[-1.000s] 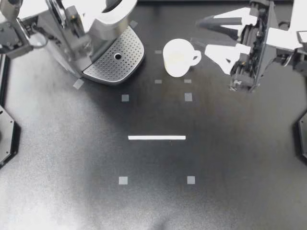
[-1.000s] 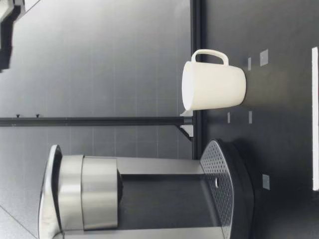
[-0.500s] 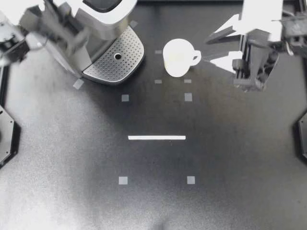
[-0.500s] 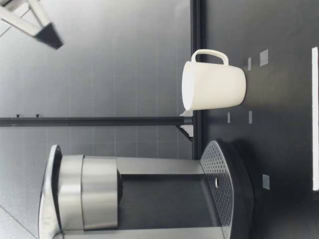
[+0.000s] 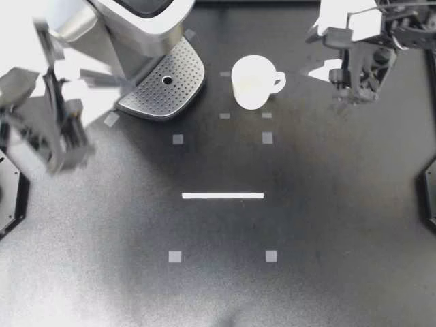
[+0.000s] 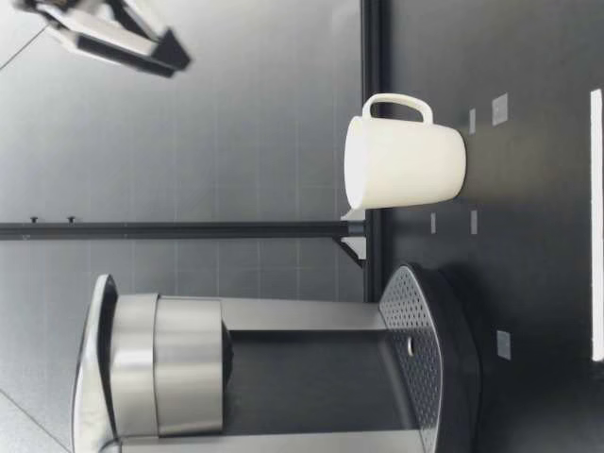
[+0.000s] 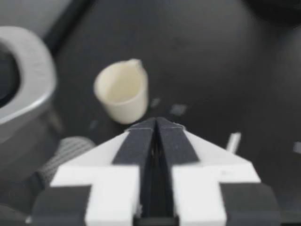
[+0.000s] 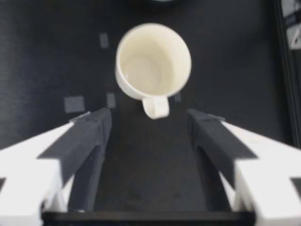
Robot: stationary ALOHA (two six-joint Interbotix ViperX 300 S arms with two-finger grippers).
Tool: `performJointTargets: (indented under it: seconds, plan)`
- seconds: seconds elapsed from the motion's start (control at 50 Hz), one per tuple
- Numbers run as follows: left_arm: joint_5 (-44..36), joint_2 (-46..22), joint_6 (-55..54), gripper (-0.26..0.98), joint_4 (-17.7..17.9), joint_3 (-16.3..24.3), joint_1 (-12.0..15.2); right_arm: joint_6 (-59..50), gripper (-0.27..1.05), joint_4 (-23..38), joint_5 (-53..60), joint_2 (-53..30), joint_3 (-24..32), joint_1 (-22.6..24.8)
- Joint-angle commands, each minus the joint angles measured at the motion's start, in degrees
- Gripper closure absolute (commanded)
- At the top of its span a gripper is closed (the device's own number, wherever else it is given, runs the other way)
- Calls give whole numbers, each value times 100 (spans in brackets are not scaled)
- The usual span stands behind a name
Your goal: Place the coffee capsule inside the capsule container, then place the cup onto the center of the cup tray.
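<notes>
A white cup (image 5: 251,82) stands upright on the black table, right of the coffee machine (image 5: 129,24), with its handle pointing right. The machine's perforated cup tray (image 5: 163,85) has nothing on it. My left gripper (image 5: 116,78) hovers beside the tray, shut and holding nothing; in the left wrist view its tips (image 7: 155,123) point at the cup (image 7: 122,92). My right gripper (image 5: 315,51) is open to the right of the cup. In the right wrist view the cup (image 8: 153,59) lies ahead of the spread fingers (image 8: 89,136), handle toward them. I see no capsule in any view.
A white tape line (image 5: 223,195) and small grey tape squares (image 5: 267,137) mark the table. In the low view the cup (image 6: 406,162) stands beside the machine (image 6: 189,368), and a gripper (image 6: 113,33) hangs high above the table.
My left arm swung away from over the machine toward the front left. My right gripper opened wider and moved lower. A gripper came further into the low view.
</notes>
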State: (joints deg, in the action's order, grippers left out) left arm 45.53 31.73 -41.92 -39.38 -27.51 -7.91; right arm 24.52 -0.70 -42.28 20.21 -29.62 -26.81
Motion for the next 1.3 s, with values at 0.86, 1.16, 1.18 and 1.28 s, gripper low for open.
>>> performJointTargets:
  seconds: [0.86, 1.16, 1.18, 1.28]
  plan:
    - [-642, 853, -246, 61, -18, -773, -18, 3384, 13, -3094, 791, -1811, -264, -1239]
    - [-1011, 940, -237, 61, -26, -888, -18, 3428, 13, -3103, 1037, -2127, -264, -1239]
    - [-1011, 949, -237, 61, -26, -888, -18, 3428, 13, -3103, 1046, -2136, -264, -1239]
    - [-1011, 949, -237, 61, -35, -896, -18, 3437, 13, -3111, 1099, -2250, -264, -1239]
